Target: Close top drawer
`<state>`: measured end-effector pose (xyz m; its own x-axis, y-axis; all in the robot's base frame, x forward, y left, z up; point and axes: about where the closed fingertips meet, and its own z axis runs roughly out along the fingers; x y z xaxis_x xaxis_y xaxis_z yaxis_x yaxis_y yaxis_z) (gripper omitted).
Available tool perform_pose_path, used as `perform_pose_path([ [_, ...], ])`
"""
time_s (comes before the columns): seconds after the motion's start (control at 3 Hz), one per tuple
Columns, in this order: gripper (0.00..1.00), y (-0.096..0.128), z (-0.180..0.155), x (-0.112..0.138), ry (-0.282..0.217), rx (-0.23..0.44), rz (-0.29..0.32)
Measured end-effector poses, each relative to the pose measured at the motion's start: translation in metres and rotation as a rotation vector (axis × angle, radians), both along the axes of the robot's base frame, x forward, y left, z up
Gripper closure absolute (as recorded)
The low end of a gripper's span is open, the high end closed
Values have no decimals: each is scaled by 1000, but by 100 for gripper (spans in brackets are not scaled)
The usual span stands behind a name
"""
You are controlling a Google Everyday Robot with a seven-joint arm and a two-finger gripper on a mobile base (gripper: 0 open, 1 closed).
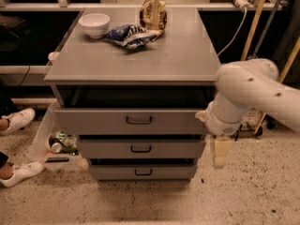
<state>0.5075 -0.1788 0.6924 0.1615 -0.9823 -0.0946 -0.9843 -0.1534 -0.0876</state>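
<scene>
The top drawer [93, 121] is the widest grey front panel of three, pulled out a little from under the grey cabinet top, with a small black bar handle [138, 120] at its centre. A dark gap shows above its front. My white arm [248, 93] comes in from the right. My gripper [220, 151] hangs pointing down at the drawer's right end, just beside the cabinet's right front corner, level with the middle drawer.
Two narrower drawers [140, 149] sit below, slightly open. A white bowl [94, 23], a blue snack bag [129, 34] and a brown bag [153, 14] lie on the cabinet top [178, 55]. Cans in a clear bag [61, 142] and someone's white shoes [18, 118] are on the floor at left.
</scene>
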Motion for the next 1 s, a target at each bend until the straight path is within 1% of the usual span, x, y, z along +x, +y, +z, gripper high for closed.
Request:
perform_pose_path([
  [0.33, 0, -30, 7, 2, -80, 43, -84],
  [0.67, 0, -30, 7, 2, -81, 43, -84],
  [1.0, 0, -29, -6, 14, -48, 42, -64],
])
